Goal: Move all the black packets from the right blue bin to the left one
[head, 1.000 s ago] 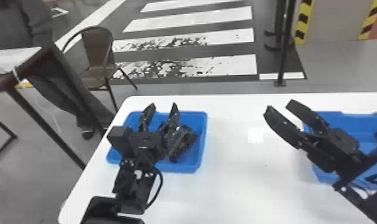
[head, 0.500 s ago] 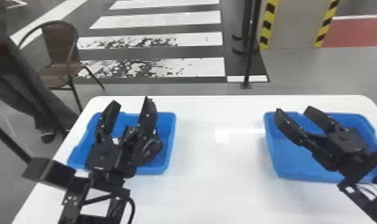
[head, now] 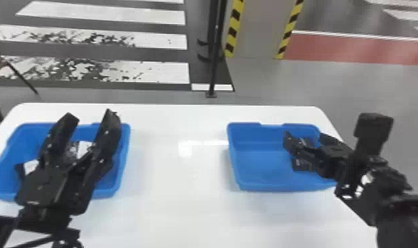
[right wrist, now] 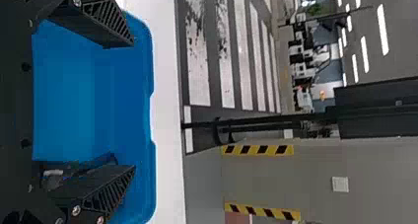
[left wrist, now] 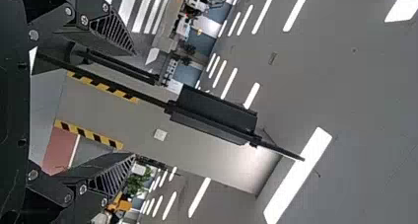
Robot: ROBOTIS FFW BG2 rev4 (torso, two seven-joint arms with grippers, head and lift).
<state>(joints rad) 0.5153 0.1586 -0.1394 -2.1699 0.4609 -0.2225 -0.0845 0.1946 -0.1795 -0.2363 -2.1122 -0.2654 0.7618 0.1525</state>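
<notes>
Blue plastic forms both bins on your white tabletop [head: 171, 194]; with the clock's centre midway between them, the left bin [head: 124, 155] sits at nine o'clock and the right bin [head: 261, 170] at three. Your left jaws [head: 89, 115] are spread above the nine o'clock bin, where dark items [head: 73, 150] are partly hidden behind them. Over the three o'clock bin, your right jaws [head: 303, 134] are spread too, and the black packets [head: 300, 165] you're after lie toward that bin's own three o'clock side, partly covered by these jaws.
</notes>
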